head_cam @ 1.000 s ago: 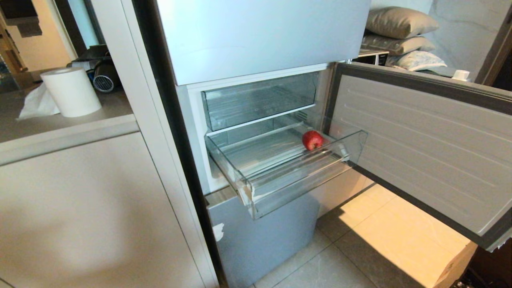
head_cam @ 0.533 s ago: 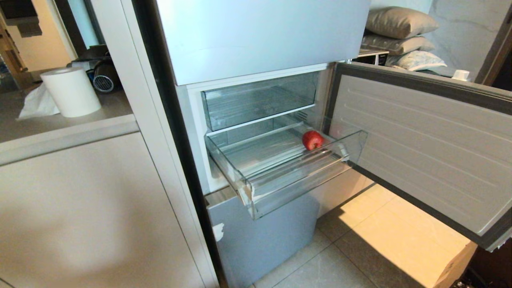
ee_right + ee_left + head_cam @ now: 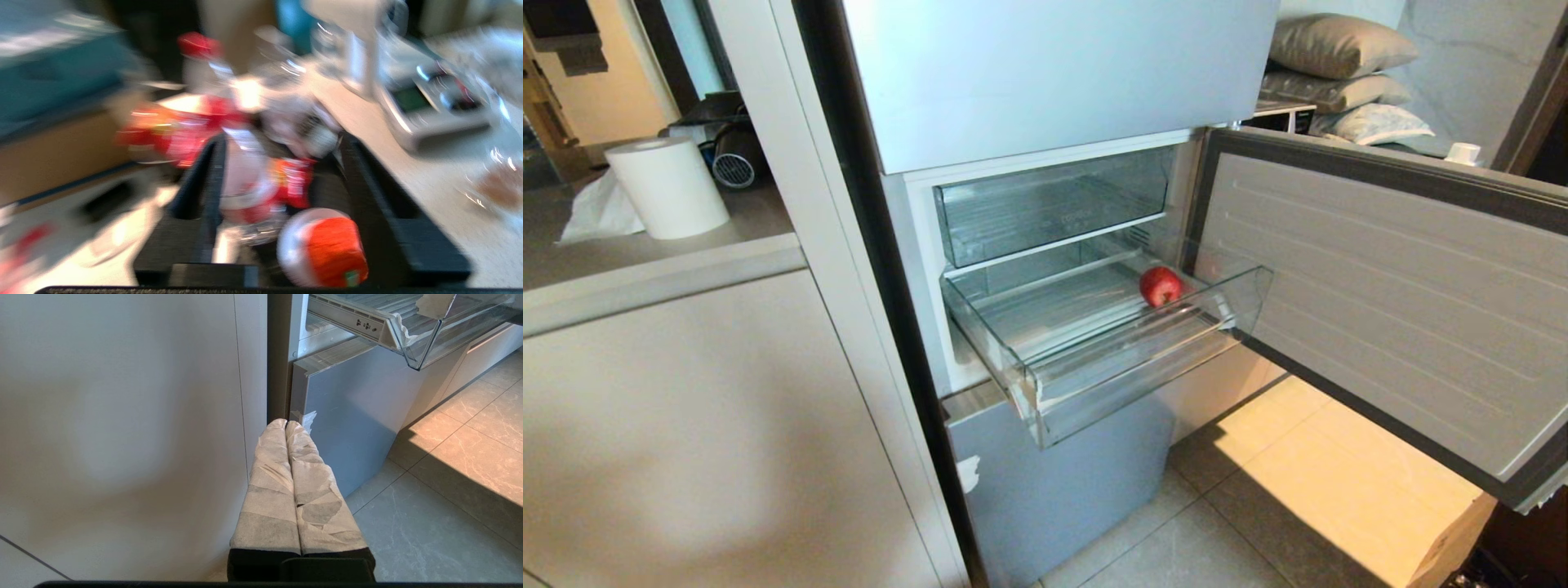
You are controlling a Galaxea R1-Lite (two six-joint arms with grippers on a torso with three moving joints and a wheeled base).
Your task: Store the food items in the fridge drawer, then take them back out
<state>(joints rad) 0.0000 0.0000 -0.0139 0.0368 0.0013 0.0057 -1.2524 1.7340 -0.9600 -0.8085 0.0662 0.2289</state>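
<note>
The apple lies in the pulled-out fridge drawer — right side, below another bin; the open door stands right.

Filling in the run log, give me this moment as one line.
apple: in open fridge drawer, right side | fridge door: open | left gripper: shut, idle by lower fridge panel | right gripper: around packaged items
</note>
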